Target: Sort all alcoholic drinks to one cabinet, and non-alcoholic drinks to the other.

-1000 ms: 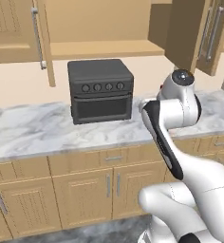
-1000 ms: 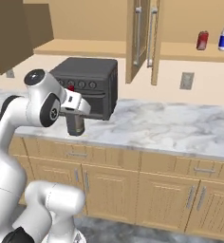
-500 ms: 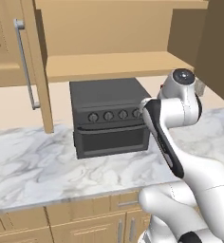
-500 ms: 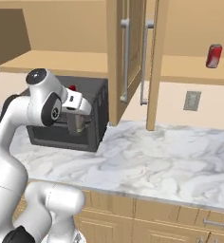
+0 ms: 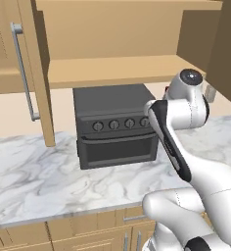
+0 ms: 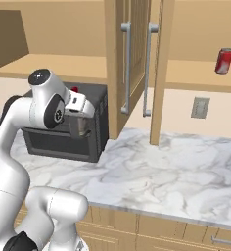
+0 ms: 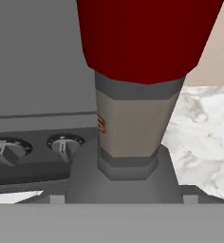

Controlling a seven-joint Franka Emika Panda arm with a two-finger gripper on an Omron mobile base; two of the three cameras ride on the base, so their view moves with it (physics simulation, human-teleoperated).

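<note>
Now I'm carrying the dark grey red-capped bottle (image 7: 133, 95), clamped in my hand (image 6: 79, 128); next, its light-wood wall cabinet (image 5: 112, 68).

Bottle (image 7: 133, 128) is dark grey with a beige band and a deep red cap (image 7: 142, 38). Oven (image 5: 115, 125) is charcoal with lighter grey knobs. Counter (image 6: 161, 171) is white marble with grey veining, cabinets (image 5: 112, 44) light wood with silver handles. Soda can (image 6: 223, 61) is red, silver on top.
</note>
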